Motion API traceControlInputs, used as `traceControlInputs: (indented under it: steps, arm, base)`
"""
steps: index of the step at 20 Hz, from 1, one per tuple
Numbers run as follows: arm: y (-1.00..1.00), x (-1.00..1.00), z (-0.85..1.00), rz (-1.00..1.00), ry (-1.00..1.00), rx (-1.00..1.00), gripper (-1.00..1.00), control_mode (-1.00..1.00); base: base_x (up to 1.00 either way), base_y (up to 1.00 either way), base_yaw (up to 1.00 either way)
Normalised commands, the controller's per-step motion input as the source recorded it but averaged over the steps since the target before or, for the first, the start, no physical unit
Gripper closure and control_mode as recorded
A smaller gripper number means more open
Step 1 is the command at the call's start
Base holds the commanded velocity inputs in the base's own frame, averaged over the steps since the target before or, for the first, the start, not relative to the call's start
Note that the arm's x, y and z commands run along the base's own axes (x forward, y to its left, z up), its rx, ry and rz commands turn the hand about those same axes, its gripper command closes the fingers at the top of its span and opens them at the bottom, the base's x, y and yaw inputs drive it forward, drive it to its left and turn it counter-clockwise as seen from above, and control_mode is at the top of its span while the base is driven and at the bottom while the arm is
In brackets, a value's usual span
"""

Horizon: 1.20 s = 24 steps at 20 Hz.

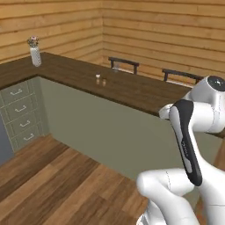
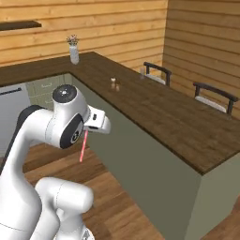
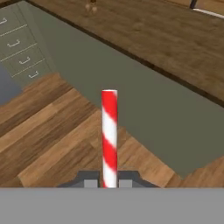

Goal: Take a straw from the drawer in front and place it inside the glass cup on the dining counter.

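Hand view: claw [image 3: 107,183] clamps striped straw [image 3: 109,135]; no legible writing.

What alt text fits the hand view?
A red-and-white striped straw stands clamped between the shut jaws of the gripper, pointing away from the camera. Beyond it lie wood flooring, the sage-green base and dark top of the dining counter.

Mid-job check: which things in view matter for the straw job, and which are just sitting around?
Job:
straw, clamped in the shut pincer
glass cup, on the far side of the dining counter

Lying about:
two small shakers
flower vase
stools
handled drawer fronts
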Motion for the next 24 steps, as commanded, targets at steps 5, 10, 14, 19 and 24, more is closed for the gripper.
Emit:
traceControlInputs:
  steps: [5, 10, 14, 19, 24]
  arm:
    - [0.00, 0.00, 0.00, 0.00, 0.00, 0.00, 1.00, 1.00]
    - [0.00, 0.00, 0.00, 0.00, 0.00, 0.00, 1.00, 1.00]
    - [0.00, 0.00, 0.00, 0.00, 0.00, 0.00, 1.00, 1.00]
    - [0.00, 0.00, 0.00, 0.00, 0.00, 0.00, 1.00, 1.00]
    - [0.00, 0.00, 0.00, 0.00, 0.00, 0.00, 1.00, 1.00]
  base:
    - [-0.42, -1.00, -0.03]
    - [0.04, -1.00, 0.06]
    - [0.37, -1.00, 0.15]
    - [0.34, -1.00, 0.17]
    - [0.31, -1.00, 0.20]
